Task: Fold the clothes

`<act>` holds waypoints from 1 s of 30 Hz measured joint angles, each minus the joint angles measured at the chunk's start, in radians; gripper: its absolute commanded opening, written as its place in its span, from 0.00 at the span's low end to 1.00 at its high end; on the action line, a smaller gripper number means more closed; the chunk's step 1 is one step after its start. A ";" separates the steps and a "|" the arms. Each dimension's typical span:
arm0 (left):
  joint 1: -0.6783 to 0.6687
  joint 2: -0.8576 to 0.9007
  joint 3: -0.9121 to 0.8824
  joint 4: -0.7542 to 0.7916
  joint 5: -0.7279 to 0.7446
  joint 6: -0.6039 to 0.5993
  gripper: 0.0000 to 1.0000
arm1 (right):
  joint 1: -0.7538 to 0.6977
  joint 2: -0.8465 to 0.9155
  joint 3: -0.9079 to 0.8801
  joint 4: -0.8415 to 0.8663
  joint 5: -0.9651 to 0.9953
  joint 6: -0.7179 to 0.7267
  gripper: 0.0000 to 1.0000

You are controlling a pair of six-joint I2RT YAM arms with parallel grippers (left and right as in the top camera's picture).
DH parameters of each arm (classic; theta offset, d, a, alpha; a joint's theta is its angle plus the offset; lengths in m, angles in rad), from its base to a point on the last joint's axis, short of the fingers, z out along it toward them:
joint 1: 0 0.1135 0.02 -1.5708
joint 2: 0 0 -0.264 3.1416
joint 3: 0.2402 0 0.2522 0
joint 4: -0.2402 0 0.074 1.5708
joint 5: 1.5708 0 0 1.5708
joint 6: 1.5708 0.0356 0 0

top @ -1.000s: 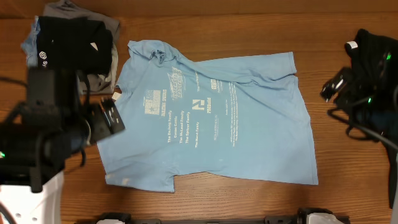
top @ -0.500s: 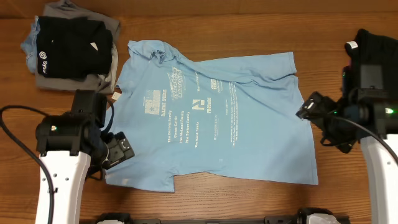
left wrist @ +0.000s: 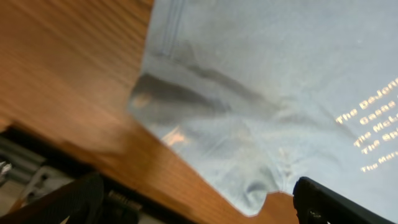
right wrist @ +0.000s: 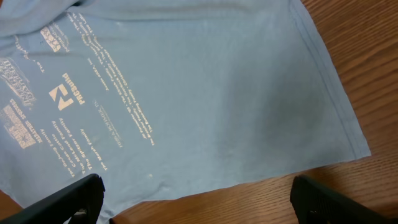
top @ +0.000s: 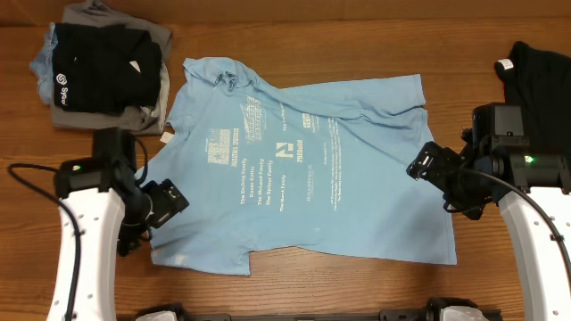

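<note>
Blue T-shirt [top: 375,178] lies between left tool [top: 167,203] and right tool [top: 426,168].

T-shirt [top: 303,169] between folded stack [top: 103,62] and lone garment [top: 544,71]

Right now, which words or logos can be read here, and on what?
"The DeJon": a line cut off by the frame edge, on the light blue cloth T-shirt.
Other print on the shirt: mostly too small or blurred.
White logo on the folded black garment: unreadable.

On the T-shirt [left wrist: 273,93], one printed line begins "The DeJon"; rest mostly unreadable.
</note>
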 measured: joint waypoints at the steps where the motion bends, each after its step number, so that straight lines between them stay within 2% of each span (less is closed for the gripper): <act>1: 0.000 0.009 -0.025 0.031 0.005 -0.008 1.00 | 0.000 0.000 0.000 0.001 -0.002 -0.001 1.00; 5: 0.000 0.047 -0.139 0.146 0.006 -0.050 1.00 | 0.000 0.000 -0.002 0.003 -0.004 -0.005 1.00; 9: 0.000 0.070 -0.212 0.191 -0.052 -0.106 1.00 | 0.000 0.000 -0.003 0.002 -0.004 -0.016 1.00; 20: 0.001 0.072 -0.273 0.295 -0.121 -0.151 0.97 | 0.000 0.000 -0.003 -0.001 -0.004 -0.026 1.00; 30: 0.001 0.161 -0.319 0.357 -0.117 -0.173 0.95 | 0.000 0.000 -0.003 0.001 -0.004 -0.026 1.00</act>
